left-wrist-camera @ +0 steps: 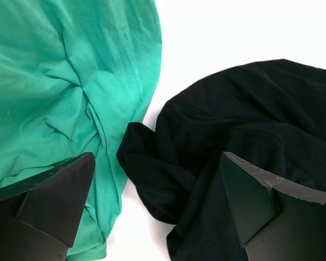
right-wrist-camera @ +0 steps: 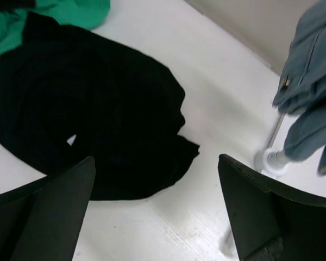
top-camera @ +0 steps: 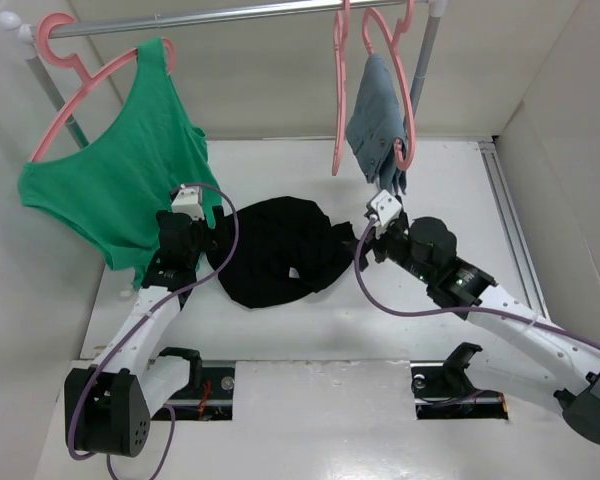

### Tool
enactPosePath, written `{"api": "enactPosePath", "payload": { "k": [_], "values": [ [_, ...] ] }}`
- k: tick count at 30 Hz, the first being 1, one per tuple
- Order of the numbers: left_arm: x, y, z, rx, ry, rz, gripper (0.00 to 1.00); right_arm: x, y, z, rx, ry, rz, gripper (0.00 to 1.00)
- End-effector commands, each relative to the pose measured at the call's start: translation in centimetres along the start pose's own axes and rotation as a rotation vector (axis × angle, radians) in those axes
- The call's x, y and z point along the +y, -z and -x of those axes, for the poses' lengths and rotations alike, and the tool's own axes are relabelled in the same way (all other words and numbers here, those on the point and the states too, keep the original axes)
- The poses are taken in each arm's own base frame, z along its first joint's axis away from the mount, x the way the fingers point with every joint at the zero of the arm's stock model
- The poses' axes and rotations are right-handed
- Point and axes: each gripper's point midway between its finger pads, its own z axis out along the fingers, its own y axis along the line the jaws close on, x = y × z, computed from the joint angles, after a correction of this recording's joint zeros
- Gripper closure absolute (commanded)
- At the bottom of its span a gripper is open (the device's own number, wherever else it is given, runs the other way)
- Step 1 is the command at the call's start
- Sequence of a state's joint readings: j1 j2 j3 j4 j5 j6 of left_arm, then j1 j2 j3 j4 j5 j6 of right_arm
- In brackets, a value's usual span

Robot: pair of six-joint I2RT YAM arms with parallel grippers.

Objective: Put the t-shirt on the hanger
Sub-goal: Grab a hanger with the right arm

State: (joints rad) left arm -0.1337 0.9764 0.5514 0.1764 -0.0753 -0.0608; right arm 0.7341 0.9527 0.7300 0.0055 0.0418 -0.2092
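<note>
The black t-shirt [top-camera: 280, 250] lies crumpled on the white table between the two arms. It also shows in the left wrist view [left-wrist-camera: 250, 119] and the right wrist view [right-wrist-camera: 98, 119]. The bare pink hanger [top-camera: 339, 100] hangs edge-on from the rail at the back right, apart from both grippers. My left gripper [top-camera: 202, 232] is open and empty at the shirt's left edge, its jaws straddling that edge in the left wrist view [left-wrist-camera: 157, 201]. My right gripper [top-camera: 370, 238] is open and empty just right of the shirt, over bare table [right-wrist-camera: 157, 201].
A green tank top [top-camera: 120, 180] hangs on a pink hanger [top-camera: 70, 90] at the left, draping beside my left gripper [left-wrist-camera: 60, 81]. A blue-grey denim garment [top-camera: 378, 120] hangs on another pink hanger by the rack post [right-wrist-camera: 271, 160]. Walls close in the table.
</note>
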Motion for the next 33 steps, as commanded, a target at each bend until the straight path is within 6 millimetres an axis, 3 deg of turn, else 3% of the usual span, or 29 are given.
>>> {"api": "enactPosePath", "payload": {
  "k": [1, 2, 6, 11, 15, 16, 17, 19, 23, 27, 29, 33],
  "values": [
    [-0.4, 0.2, 2.3, -0.071, 0.004, -0.018, 0.00, 0.5, 0.9, 5.2, -0.093, 0.040, 0.071, 0.01],
    [-0.6, 0.2, 2.3, -0.070, 0.004, -0.032, 0.00, 0.1, 1.3, 7.2, -0.126, 0.052, 0.063, 0.01],
    [-1.4, 0.2, 2.6, -0.067, -0.045, -0.082, 0.00, -0.2, 2.9, 11.7, -0.206, 0.078, 0.076, 0.01],
    [-2.3, 0.1, 1.6, -0.037, -0.101, -0.146, 0.00, 0.0, 5.1, 17.2, -0.328, 0.100, 0.127, 0.01],
    [-2.7, 0.2, 1.8, -0.046, -0.101, -0.166, 0.00, 0.8, 5.3, 21.2, -0.381, 0.113, 0.195, 0.01],
    [-2.6, 0.1, 1.8, -0.047, -0.112, -0.166, 0.00, 0.7, 5.3, 23.5, -0.412, 0.118, 0.204, 0.01],
    [-2.8, 0.2, 1.8, -0.046, -0.112, -0.175, 0.00, 1.0, 5.3, 24.5, -0.425, 0.123, 0.227, 0.01],
    [-2.7, 0.1, 1.3, -0.038, -0.122, -0.175, 0.00, 0.6, 5.4, 27.3, -0.457, 0.128, 0.230, 0.01],
    [-2.7, 0.5, 1.4, -0.049, -0.121, -0.175, 0.00, 0.2, 6.8, 31.1, -0.524, 0.139, 0.234, 0.01],
    [-2.6, 0.6, 1.4, -0.056, -0.121, -0.176, 0.00, -0.6, 8.3, 33.5, -0.568, 0.113, 0.211, 0.01],
    [-2.6, 0.6, 0.9, -0.047, -0.121, -0.175, 0.00, -2.1, 9.1, 34.7, -0.586, 0.075, 0.132, 0.01],
    [-2.8, 0.7, 1.4, -0.067, -0.121, -0.186, 0.00, -5.8, 6.9, 35.0, -0.551, -0.027, -0.067, 0.01]
  ]
}}
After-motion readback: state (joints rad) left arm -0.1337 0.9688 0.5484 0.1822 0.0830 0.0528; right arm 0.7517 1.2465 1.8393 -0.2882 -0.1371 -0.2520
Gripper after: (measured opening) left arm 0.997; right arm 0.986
